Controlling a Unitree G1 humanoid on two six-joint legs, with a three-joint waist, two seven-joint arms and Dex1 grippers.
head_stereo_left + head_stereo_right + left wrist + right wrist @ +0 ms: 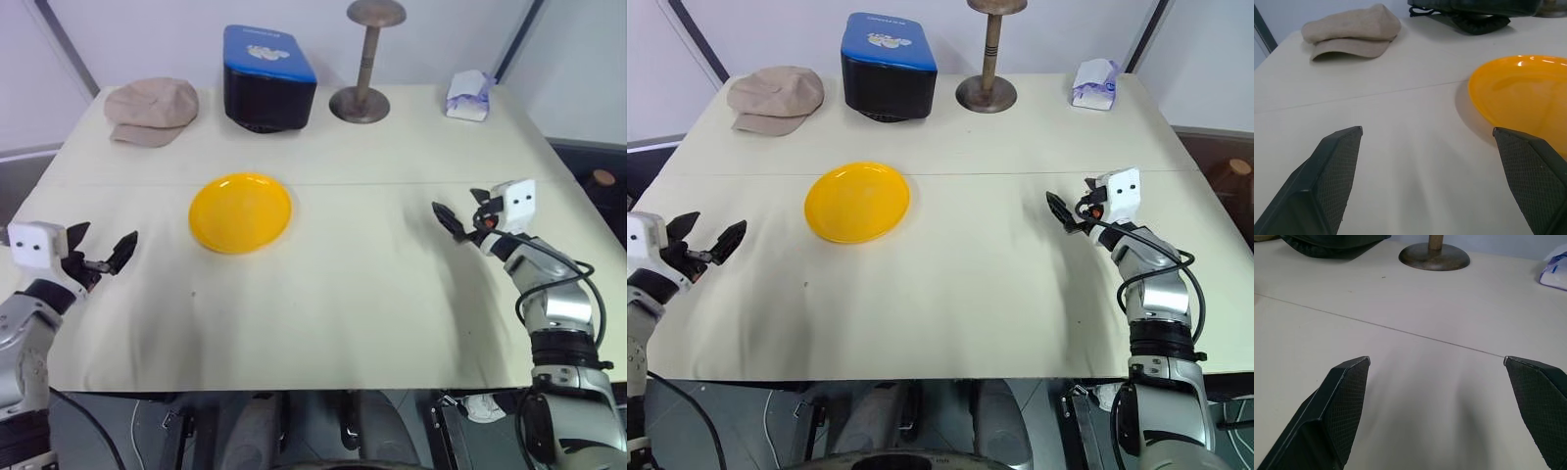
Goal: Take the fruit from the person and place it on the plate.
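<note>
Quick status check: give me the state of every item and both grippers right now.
Plate: empty, flat on the table.
Left gripper: open, holding nothing.
Right gripper: open, holding nothing.
Cap: lying flat.
Blue-lidded box: closed.
Wooden stand: upright.
Tissue pack: lying at the far edge.

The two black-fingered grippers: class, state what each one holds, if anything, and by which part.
Nothing is held. The left gripper and the right gripper are both open above the cream tablecloth, with nothing between the fingers.
</note>
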